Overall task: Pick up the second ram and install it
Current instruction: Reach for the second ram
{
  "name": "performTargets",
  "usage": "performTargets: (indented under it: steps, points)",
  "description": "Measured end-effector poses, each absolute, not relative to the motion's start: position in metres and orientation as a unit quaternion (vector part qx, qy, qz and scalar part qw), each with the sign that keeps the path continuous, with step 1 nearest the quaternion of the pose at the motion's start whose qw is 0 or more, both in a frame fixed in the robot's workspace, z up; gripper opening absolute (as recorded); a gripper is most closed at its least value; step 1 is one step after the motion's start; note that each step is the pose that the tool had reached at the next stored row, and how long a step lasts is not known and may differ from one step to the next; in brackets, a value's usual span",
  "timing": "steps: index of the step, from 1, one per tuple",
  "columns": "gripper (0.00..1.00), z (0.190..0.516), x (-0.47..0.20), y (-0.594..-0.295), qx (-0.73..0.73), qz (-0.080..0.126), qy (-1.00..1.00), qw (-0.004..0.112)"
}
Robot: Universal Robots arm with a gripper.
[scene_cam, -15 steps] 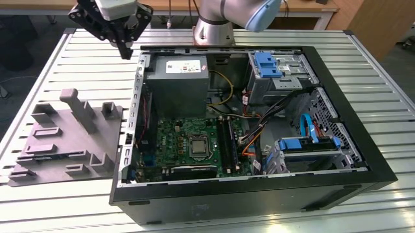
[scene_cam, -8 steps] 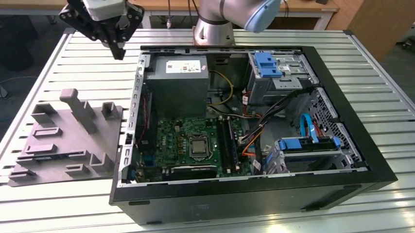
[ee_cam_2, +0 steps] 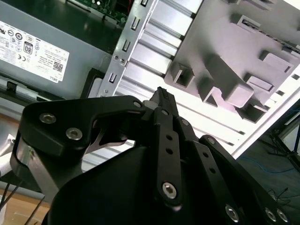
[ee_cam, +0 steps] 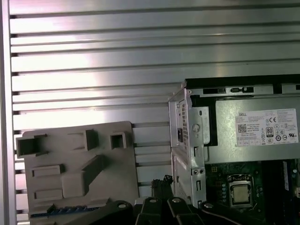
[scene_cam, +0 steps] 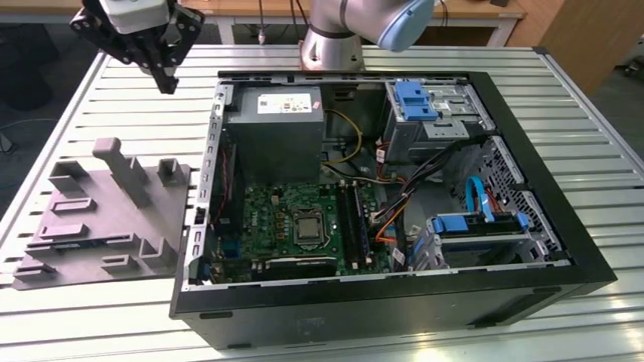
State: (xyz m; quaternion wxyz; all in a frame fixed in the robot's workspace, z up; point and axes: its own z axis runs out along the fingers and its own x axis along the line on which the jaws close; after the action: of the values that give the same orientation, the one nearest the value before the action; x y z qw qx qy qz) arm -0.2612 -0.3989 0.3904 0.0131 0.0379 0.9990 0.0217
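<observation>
Slatted tbl [scene_cam: 131,105]; pincer [scene_cam: 168,84] overhead, arm [scene_cam: 342,34] cropped.

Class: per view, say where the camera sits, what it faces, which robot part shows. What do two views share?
Exterior view: off-arm, high, facing the open computer case; arm, hand show.
First wrist view: wrist-mounted, facing the slatted table; hand shows.
Second wrist view: wrist-mounted, behind the hand, facing the grey fixture.
Both wrist views share that fixture.

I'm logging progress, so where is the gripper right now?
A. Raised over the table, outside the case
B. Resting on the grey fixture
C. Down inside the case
A: in the exterior view the gripper hangs above the table, clear of the case.
</observation>
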Motion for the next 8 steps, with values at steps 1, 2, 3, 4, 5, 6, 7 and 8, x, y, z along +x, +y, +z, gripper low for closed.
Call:
performTargets:
  steps: [1,2,3,4,5,6,7,8]
  points:
    - [0.11,0.390,-0.264,-0.399,0.038,0.022,0.999,0.013]
    - [0.11,0.390,-0.267,-0.399,0.038,0.022,0.999,0.013]
    - [0.11,0.390,-0.270,-0.399,0.038,0.022,0.999,0.013]
    - [0.11,0.390,-0.273,-0.399,0.038,0.022,0.999,0.013]
    - [0.11,0.390,-0.275,-0.399,0.038,0.022,0.999,0.013]
    - [0.11,0.390,-0.278,-0.399,0.038,0.022,0.999,0.013]
    - [0.11,0.389,-0.280,-0.399,0.038,0.022,0.999,0.013]
    - [0.11,0.389,-0.283,-0.399,0.038,0.022,0.999,0.013]
